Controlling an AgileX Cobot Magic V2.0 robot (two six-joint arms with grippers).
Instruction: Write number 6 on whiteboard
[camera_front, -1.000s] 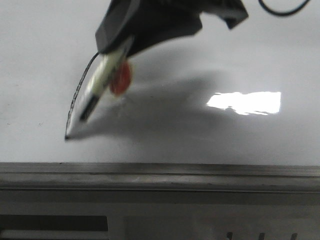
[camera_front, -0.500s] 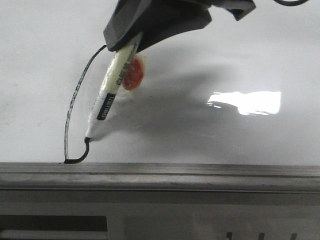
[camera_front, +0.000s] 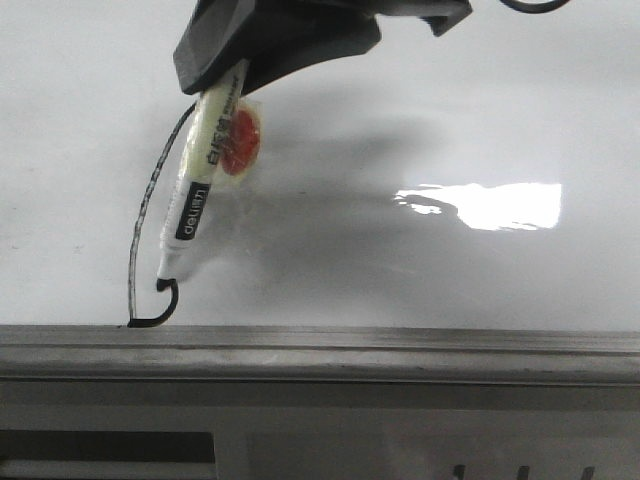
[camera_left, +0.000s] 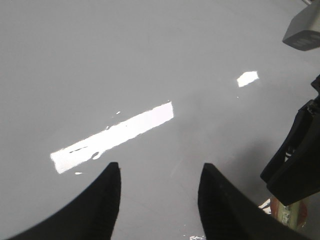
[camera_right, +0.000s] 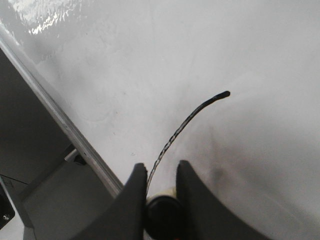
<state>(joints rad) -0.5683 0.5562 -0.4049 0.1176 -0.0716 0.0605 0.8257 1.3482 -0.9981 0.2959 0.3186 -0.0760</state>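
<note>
My right gripper (camera_front: 228, 82) is shut on a white marker (camera_front: 193, 205) with a black label and a red sticker, tilted with its tip on the whiteboard (camera_front: 450, 120). The number 6 (camera_front: 131, 270) is a thin black curve running down to a small hooked loop at its foot, where the tip rests near the grey ledge (camera_front: 400, 345). In the right wrist view the marker's end (camera_right: 162, 210) sits between the fingers of the right gripper (camera_right: 159, 167), with the stroke (camera_right: 187, 122) beyond. My left gripper (camera_left: 159, 167) is open and empty over bare board.
A bright glare patch (camera_front: 490, 205) lies on the board to the right of the marker. The right gripper (camera_left: 295, 160) shows at the edge of the left wrist view. Below the ledge is a grey frame (camera_front: 320, 440).
The marker tip went from the foot of the long curve rightward and up, then curled back left, drawing the hooked loop. The right gripper has shifted left.
</note>
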